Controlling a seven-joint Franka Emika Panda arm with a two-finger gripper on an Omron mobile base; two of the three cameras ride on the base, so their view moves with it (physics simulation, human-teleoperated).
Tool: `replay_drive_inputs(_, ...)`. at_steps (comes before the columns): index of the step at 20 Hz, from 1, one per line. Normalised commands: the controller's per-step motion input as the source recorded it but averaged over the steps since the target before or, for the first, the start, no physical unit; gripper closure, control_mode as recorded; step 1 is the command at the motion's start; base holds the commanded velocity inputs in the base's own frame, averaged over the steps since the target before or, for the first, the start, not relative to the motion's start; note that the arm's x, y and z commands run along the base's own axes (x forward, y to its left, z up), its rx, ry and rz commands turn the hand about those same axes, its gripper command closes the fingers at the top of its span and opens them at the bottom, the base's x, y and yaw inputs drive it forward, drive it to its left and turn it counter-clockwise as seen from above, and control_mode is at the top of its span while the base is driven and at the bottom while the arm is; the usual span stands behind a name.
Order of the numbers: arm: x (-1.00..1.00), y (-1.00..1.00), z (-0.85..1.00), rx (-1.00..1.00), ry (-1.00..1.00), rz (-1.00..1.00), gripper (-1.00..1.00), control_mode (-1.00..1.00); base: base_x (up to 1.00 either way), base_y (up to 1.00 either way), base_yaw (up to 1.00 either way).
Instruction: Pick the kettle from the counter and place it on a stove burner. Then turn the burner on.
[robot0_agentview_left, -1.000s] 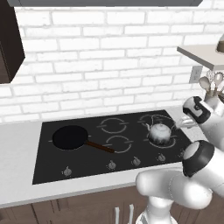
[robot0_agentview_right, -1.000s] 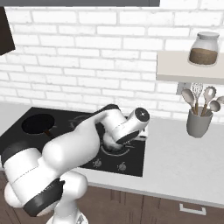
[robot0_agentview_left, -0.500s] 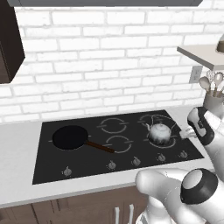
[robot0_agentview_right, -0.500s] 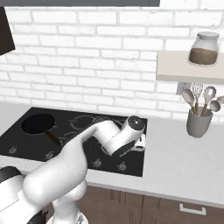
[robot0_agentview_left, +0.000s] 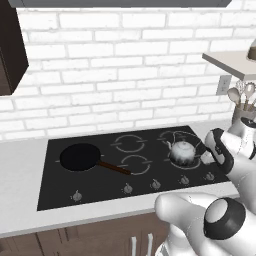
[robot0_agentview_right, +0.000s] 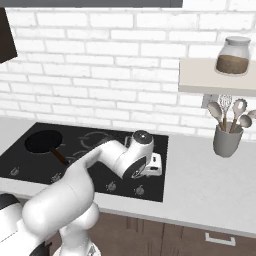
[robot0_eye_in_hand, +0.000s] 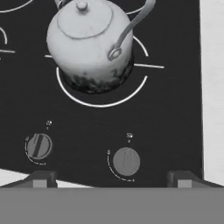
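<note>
With the small round shiny silver kettle (robot0_eye_in_hand: 89, 41) already sitting on the ringed stove burner (robot0_eye_in_hand: 101, 103) at the right end of the black glass cooktop (robot0_agentview_left: 100, 185), the first half of the job looks done. It stands upright, lid knob up, wire handle arched up over the lid, nothing gripping it. And the hand (robot0_eye_in_hand: 109, 178) hangs over the cooktop's front edge, its two dark fingertips (robot0_eye_in_hand: 40, 178) spread well apart and empty, looking straight down at a row of small round grey control knobs (robot0_eye_in_hand: 126, 161). One knob lies right between the tips, another (robot0_eye_in_hand: 39, 146) off to the side. Which of them runs the kettle's burner? My guess is the one between the tips, but the tiny marks beside it are too small to read. So what's left is the turn itself: close on a knob and twist. Over at the far left end, the black frying pan (robot0_agentview_left: 80, 157) sits out of the way, and the pale grey-white counter (robot0_agentview_left: 22, 165) around it plays no further part.
</note>
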Motion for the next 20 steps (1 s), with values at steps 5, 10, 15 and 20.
replay_drive_inputs(5,0.00,0.00,-0.31,-0.08,0.11,-0.03,-1.00,-1.00,0.00,0.00,0.00)
replay_drive_inputs(10,0.00,0.00,-0.35,-0.05,0.10,-0.02,-1.00,-1.00,0.00,0.00,0.00)
replay_drive_inputs(15,0.00,0.00,-0.30,0.00,0.06,0.00,-1.00,-1.00,0.00,0.00,0.00)
replay_drive_inputs(20,0.00,-0.04,-0.18,0.00,0.05,0.00,-1.00,-1.00,0.00,0.00,0.00)
